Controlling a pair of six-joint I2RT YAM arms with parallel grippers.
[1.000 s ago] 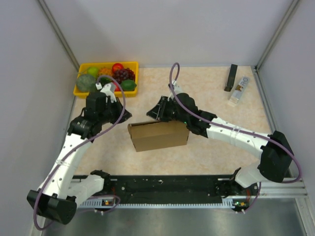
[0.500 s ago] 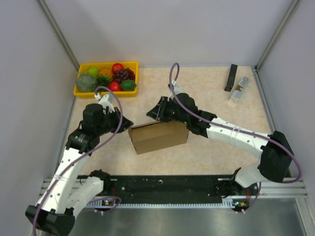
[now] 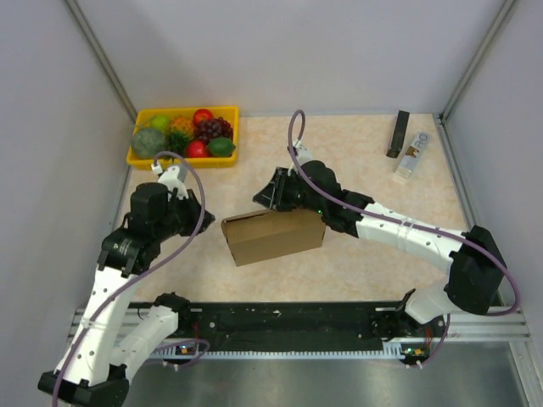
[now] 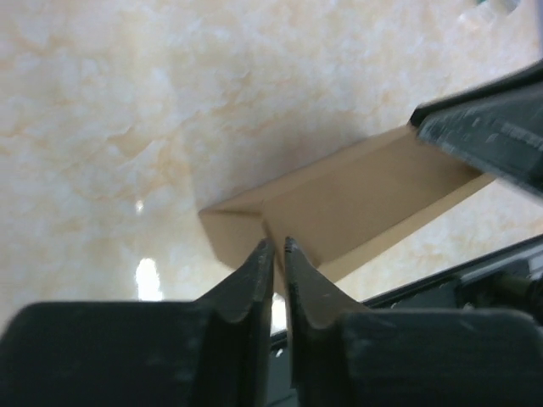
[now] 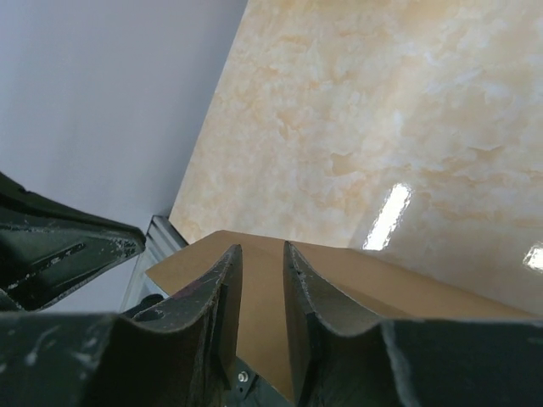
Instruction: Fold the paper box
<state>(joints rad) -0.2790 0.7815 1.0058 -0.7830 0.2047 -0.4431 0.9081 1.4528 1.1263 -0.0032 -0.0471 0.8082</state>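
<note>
At the near edge a black rail [image 3: 288,320] carries both arm bases and closes off that side of the table [image 3: 373,182]. The left arm climbs close along the left wall [image 3: 51,186], so there is little spare room there.

The left gripper [image 4: 277,246] points at the far left corner of the paper box [image 3: 273,236], just short of it. Its fingers stand a narrow slit apart with nothing between them.

The paper box lies about mid-table, brown, its long side slightly slanted. There is bare table all round it, with a wide strip toward the rail and more to the right beneath the right arm. From above it reads as an open box, but which flaps are tucked cannot be made out. In the left wrist view its right end is cut off behind the dark blur of the other gripper.

The right gripper [image 5: 261,248] sits at the box's far left top edge. Its fingers are a little apart, and cardboard shows in the gap. I cannot tell whether they pinch the cardboard or only hover over it, because the arm hides the tips from above.

Far left, a yellow tray [image 3: 234,127] of fruit [image 3: 199,127] sits near the left wall. Far right, a black bar [image 3: 399,133] and a small carton [image 3: 411,157] lie near the right wall, with print too small to read.
</note>
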